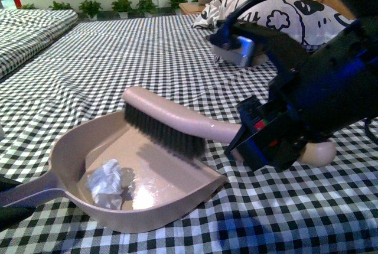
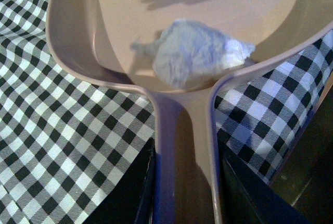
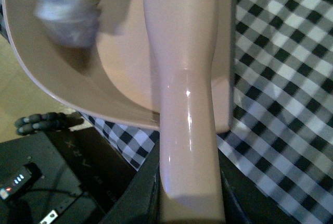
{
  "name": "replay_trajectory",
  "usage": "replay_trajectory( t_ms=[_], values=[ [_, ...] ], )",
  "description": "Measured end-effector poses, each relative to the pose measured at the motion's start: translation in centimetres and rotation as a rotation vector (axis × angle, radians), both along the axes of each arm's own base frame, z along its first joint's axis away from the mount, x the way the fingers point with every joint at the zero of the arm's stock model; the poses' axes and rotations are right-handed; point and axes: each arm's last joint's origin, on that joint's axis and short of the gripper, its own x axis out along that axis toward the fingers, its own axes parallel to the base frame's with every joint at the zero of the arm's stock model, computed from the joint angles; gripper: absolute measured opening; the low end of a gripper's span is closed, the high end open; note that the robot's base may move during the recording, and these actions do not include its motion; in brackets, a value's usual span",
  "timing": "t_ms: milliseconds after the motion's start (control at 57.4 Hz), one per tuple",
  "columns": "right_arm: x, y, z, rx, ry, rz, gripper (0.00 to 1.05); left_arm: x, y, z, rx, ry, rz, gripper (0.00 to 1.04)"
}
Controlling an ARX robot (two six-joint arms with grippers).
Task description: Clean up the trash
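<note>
One crumpled white trash wad [image 1: 107,184], seemingly tissue, inside mauve dustpan [image 1: 177,204].

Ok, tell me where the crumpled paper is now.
The crumpled paper lies inside the dustpan, at its back by the handle, low left in the front view, below the brush.

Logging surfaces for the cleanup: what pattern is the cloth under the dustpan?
Black-and-white check cloth, clearest in the left wrist view, beside the dustpan handle.

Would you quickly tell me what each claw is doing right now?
Left claw: closed on the dustpan handle.
Right claw: closed on the brush handle.
</note>
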Motion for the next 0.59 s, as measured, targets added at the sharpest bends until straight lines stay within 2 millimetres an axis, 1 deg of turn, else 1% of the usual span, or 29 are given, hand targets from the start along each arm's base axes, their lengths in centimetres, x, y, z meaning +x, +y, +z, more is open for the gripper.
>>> replay_trajectory(
  t_ms=[139, 226, 261, 314, 383, 453, 592],
  values=[
    [0.4, -2.1, 0.5, 0.002, -0.054, -0.098, 0.2, 0.0, 0.0, 0.0, 0.0, 0.0, 0.0, 0.29],
    [0.8, -3.7, 1.4, 0.044, -0.118, -0.208, 0.2, 0.0, 0.0, 0.0, -0.001, -0.001, 0.009, 0.29],
    [0.8, -4.3, 1.9, 0.06, -0.151, -0.252, 0.2, 0.1, 0.1, -0.1, 0.005, -0.032, 0.044, 0.29],
    [0.6, -5.4, 3.0, 0.101, -0.2, -0.334, 0.2, 0.3, 0.2, -0.1, 0.003, -0.099, 0.161, 0.29],
    [-0.4, -7.2, 4.8, 0.161, -0.259, -0.417, 0.2, 0.8, 0.8, 0.8, -0.048, -0.188, 0.338, 0.29],
    [-2.1, -9.4, 6.6, 0.218, -0.294, -0.467, 0.2, 0.8, 1.6, 2.7, -0.158, -0.269, 0.509, 0.29],
    [-5.1, -11.8, 8.7, 0.296, -0.311, -0.48, 0.2, 0.1, 2.3, 4.8, -0.269, -0.326, 0.712, 0.29]
  ],
)
